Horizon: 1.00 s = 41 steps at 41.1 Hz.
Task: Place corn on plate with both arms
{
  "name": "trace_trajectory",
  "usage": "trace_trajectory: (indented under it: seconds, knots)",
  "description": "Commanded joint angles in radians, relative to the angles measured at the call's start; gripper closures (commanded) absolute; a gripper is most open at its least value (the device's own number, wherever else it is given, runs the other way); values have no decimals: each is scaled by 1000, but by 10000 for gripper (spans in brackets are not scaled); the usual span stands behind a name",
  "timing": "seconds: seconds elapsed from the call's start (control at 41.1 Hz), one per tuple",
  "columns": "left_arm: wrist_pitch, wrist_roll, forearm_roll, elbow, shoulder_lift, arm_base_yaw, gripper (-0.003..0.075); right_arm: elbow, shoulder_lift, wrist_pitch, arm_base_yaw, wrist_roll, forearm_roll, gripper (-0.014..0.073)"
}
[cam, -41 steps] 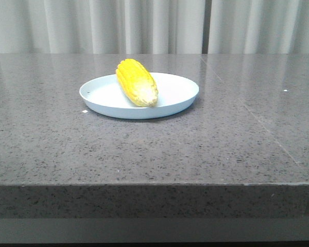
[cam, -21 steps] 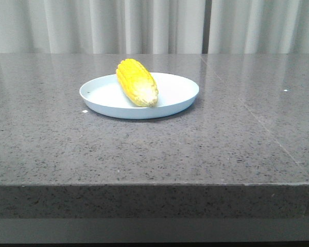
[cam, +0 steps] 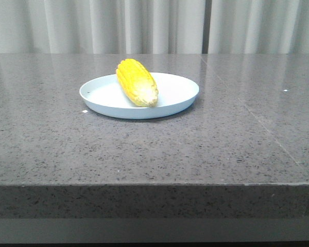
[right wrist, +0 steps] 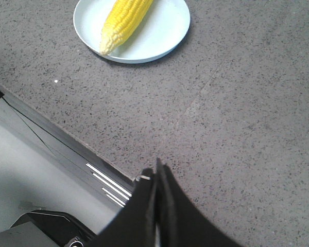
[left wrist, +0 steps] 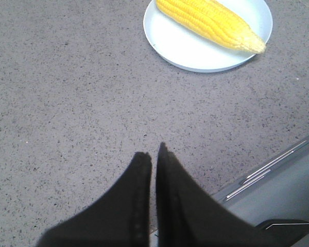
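The corn (cam: 137, 82) lies inside the plate (cam: 177, 101), resting on the plate's floor with its body crossing the middle and its paler, tapered tip pointing toward the near rim and slightly to the robot's right; the fat end points away toward the curtain (cam: 154, 25). The plate sits on the grey stone table (cam: 154, 149), a little left of centre in the front view. Neither arm shows in that view. In the left wrist view the left gripper (left wrist: 153, 154) hangs over bare table near the front edge, its fingers drawn together with only a thin slit between them and nothing held; the plate and corn lie well apart from it, ahead of the fingers. In the right wrist view the right gripper (right wrist: 155, 172) is likewise pinched closed and empty, over the table by its front edge, with the plate well ahead. Judging by this layout, the task looks done and no reach remains; were one needed, the cob's long axis runs roughly front to back, and the left arm seems somewhat nearer the plate
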Motion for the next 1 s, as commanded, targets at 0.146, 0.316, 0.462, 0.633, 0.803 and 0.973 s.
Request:
trace_trajectory:
  seconds: [0.146,0.316,0.462,0.633,0.803,0.973]
  knots:
    - [-65,-10,2,-25,-1,-8,741,-22,1,-65,-2,-3,12,659]
    - [-65,-10,2,-25,-1,-8,741,-22,1,-65,-2,-3,18,659]
    - [-65,-10,2,-25,-1,-8,741,-22,1,-65,-2,-3,18,659]
    - [-69,-10,2,-20,-6,-8,741,-22,1,-65,-2,-3,18,659]
    - [-75,-10,6,22,-46,87,741,-22,1,-65,-2,-3,18,659]
    - [-304,-10,-19,193,-176,239,741,-22,1,-65,-2,-3,19,659]
